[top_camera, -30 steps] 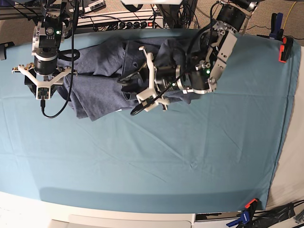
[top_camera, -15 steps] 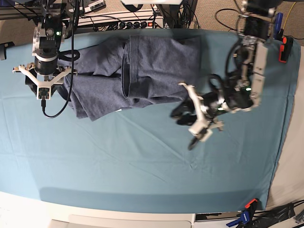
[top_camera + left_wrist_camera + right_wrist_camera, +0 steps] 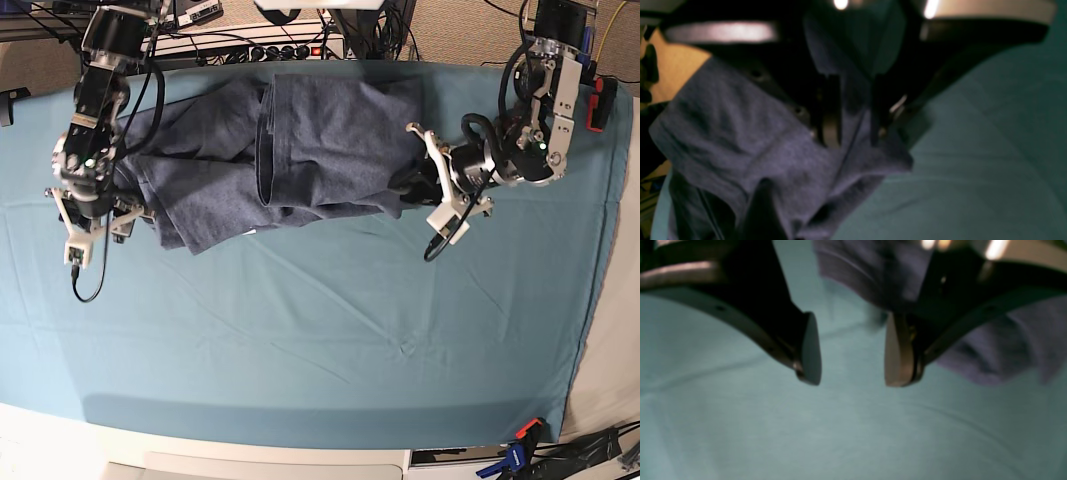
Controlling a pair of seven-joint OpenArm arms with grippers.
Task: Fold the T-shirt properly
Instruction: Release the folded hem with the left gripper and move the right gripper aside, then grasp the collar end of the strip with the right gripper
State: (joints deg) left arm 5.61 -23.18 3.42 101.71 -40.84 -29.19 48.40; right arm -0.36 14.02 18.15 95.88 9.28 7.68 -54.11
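The blue-grey T-shirt [image 3: 320, 140] lies crumpled and partly folded at the far middle of the teal table cloth [image 3: 320, 340]. My left gripper [image 3: 412, 185] is at the shirt's right edge. In the left wrist view its fingers [image 3: 826, 113] stand apart, and T-shirt [image 3: 740, 143] fabric runs through the gap of the left gripper [image 3: 851, 140]. My right gripper [image 3: 95, 225] hovers by the shirt's left end. In the right wrist view the right gripper [image 3: 851, 380] is open over bare cloth, with the T-shirt [image 3: 990, 353] bunched just behind its right finger.
A power strip and cables [image 3: 250, 45] run behind the table's far edge. An orange clamp [image 3: 600, 105] sits at the right edge and a blue clamp [image 3: 515, 455] at the front right corner. Teal cloth stretches in front of the shirt.
The left arm came off the shirt, swung out to the front right, then returned to the shirt's right edge. The right arm dropped toward the shirt's left end and its jaws widened.
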